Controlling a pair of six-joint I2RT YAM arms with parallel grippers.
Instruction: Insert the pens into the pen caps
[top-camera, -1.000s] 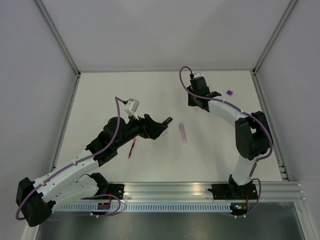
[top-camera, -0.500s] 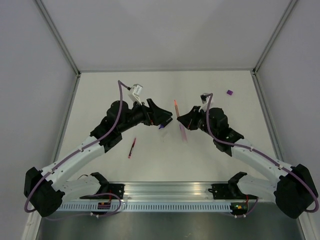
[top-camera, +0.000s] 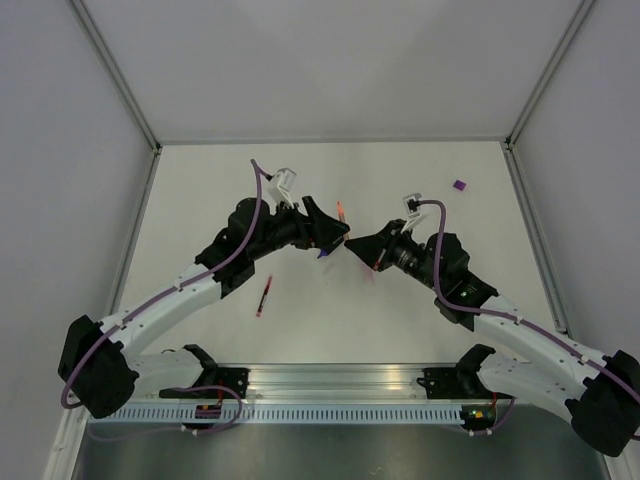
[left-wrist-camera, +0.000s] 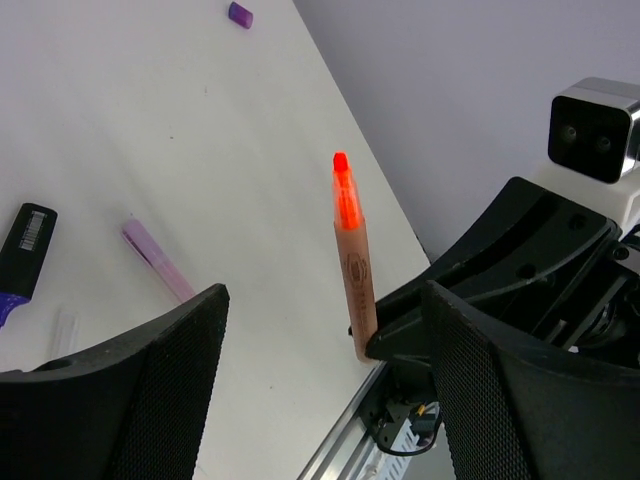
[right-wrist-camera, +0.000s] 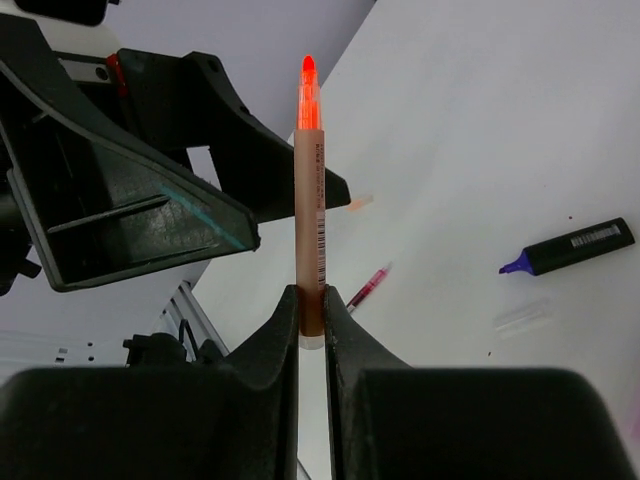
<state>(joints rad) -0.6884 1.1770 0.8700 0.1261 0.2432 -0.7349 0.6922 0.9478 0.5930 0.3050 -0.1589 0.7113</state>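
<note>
A: Which arm has the orange one?

B: The right. The right gripper (right-wrist-camera: 311, 300) has its two fingers pinched on the butt end of the orange highlighter pen (right-wrist-camera: 309, 190). In the right wrist view the pen stands straight toward 12 o'clock with its bare glowing tip uppermost, lifted off the table (top-camera: 200, 190).

A: And the other arm?

B: The left gripper (top-camera: 336, 234) faces it almost nose to nose near the middle of the table. Its fingers (left-wrist-camera: 160, 390) are spread wide. Through the left wrist camera the highlighter shows in the gap between them, but further off, in the right gripper's grip.

A: Where are the other pens?

B: All lying flat on the table. From above, the thin red pen (top-camera: 264, 296) lies at about 8 o'clock from the left gripper, apart from it. The black marker (right-wrist-camera: 575, 245), with its purple tip showing, lies at 3 o'clock from the clamped fingers in the right wrist view. A short clear tube (right-wrist-camera: 522, 315) lies just beside it. The pale pink-lilac pen (left-wrist-camera: 157, 258) lies near the marker. From above it is mostly hidden under the right gripper.

A: Any caps?

B: One purple cap (top-camera: 459, 185). It sits alone at 2 o'clock from the right gripper, well apart from it, near the table's far right edge.
</note>
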